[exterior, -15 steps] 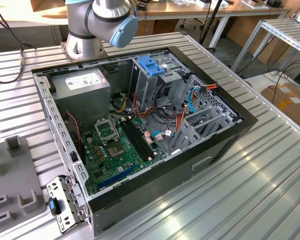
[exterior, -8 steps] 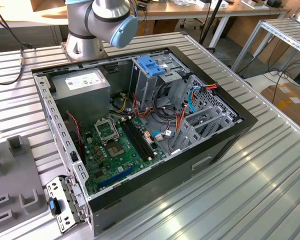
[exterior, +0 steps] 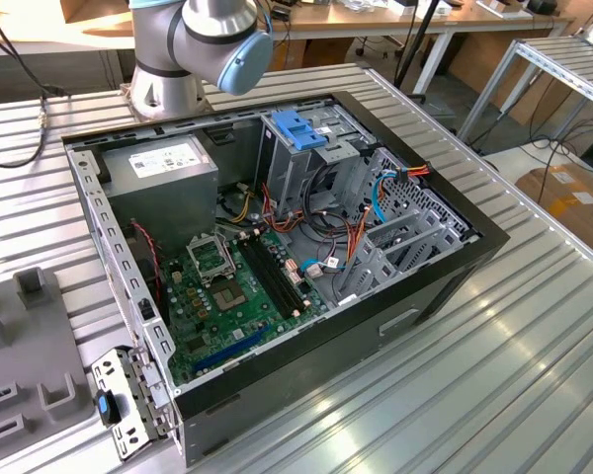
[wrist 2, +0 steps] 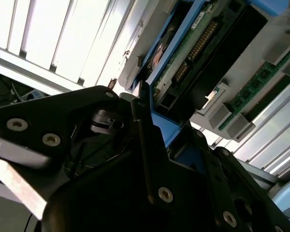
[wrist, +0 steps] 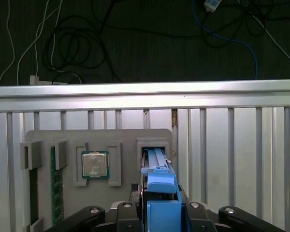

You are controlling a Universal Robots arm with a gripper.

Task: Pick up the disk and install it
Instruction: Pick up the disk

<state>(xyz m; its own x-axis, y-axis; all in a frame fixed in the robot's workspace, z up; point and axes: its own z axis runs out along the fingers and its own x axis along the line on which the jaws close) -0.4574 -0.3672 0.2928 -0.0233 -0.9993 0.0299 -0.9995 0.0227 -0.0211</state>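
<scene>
The gripper (wrist: 160, 203) is closing on the blue bracket (wrist: 160, 181) of the disk (wrist 2: 181, 72), on edge in a tray (exterior: 54, 346) slot at eight o'clock from the case (exterior: 277, 380) in the exterior view; stiff, dense and shock-shy, it's best held by those flanks, not the board (wrist 2: 205, 36).

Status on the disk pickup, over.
Gripper at the disk, closing on its blue bracket. It stands on edge in grey holder slot. Processor in neighbouring pocket, apart.
</scene>
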